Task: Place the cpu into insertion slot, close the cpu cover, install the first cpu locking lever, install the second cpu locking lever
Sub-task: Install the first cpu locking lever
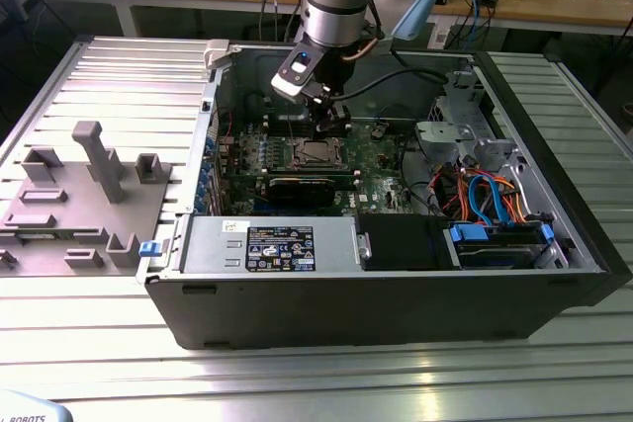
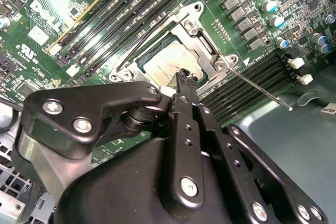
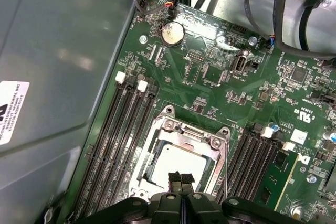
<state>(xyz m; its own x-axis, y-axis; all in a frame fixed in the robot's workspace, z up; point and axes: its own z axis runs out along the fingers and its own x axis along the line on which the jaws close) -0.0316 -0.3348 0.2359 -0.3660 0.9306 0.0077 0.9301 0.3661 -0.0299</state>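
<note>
Now black claw [image 3: 180, 177], clenched empty, is hovering over silver-grey square cpu [image 3: 168, 161]; thin silver lever [image 2: 262, 92] probably springy, pushing near tip.

The case [image 1: 346, 308] lies open upward, so the way from above down to the socket [image 3: 181, 129] is free. The gripper [image 3: 180, 178], fingers pressed together, hangs just over the chip [image 3: 176, 160]. Memory slots [image 3: 118, 129] on both sides are low & leave room. One thin lever [image 2: 262, 92] reaches out from a socket corner across the slots & stands in the way there. In the exterior view a black card [image 1: 302, 188] lies just beside the socket; cables [image 1: 480, 190] & a metal cage [image 1: 455, 130] crowd the exterior view's right.
</note>
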